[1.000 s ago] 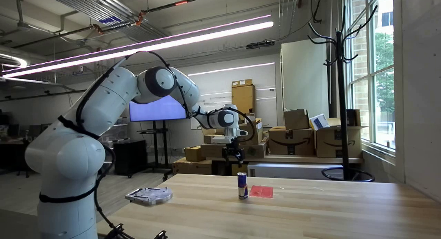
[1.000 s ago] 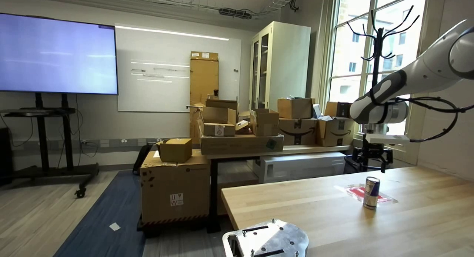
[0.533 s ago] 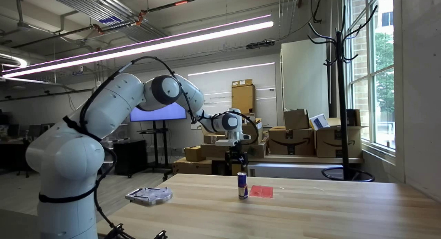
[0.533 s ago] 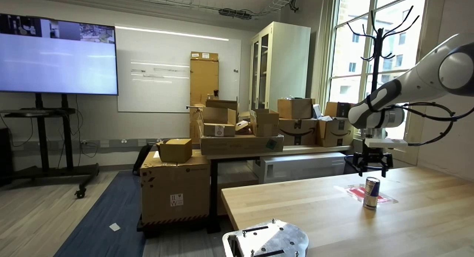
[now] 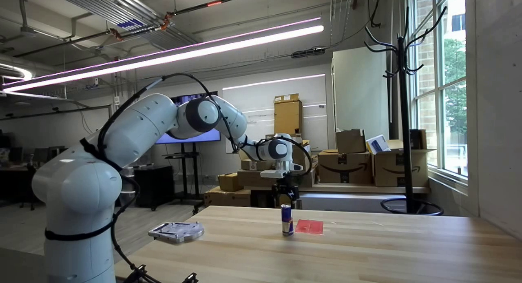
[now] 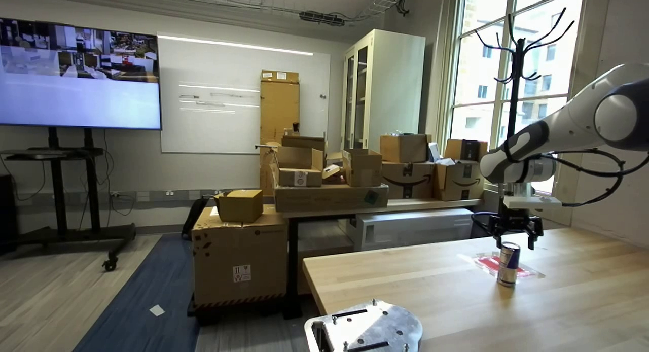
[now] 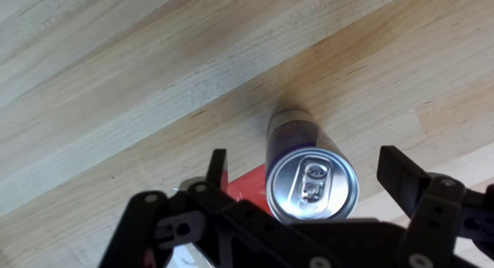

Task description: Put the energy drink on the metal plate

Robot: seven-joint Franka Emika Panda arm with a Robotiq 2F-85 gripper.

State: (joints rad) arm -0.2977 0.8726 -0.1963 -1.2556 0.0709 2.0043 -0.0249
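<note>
The energy drink [image 5: 287,220] is a slim dark blue can with a silvery top. It stands upright on the table in both exterior views [image 6: 508,264]. In the wrist view the can [image 7: 312,183] shows from above, its lid between the spread fingers with a gap on each side. My gripper [image 7: 305,168] is open and empty. In both exterior views the gripper [image 6: 515,243] hangs pointing down just over the can's top; it also shows in an exterior view [image 5: 287,197]. The metal plate [image 5: 176,231] lies at the table's edge, also in an exterior view [image 6: 367,327], out of the wrist view.
A flat red sheet [image 5: 309,226] lies on the wooden table [image 6: 456,301] right beside the can. Cardboard boxes [image 6: 324,197] stand behind the table. A black coat rack [image 5: 403,111] stands near the window.
The arm has come down, bringing my gripper closer to the can's top. The can and the plate have not moved. The screen now shows pictures.
</note>
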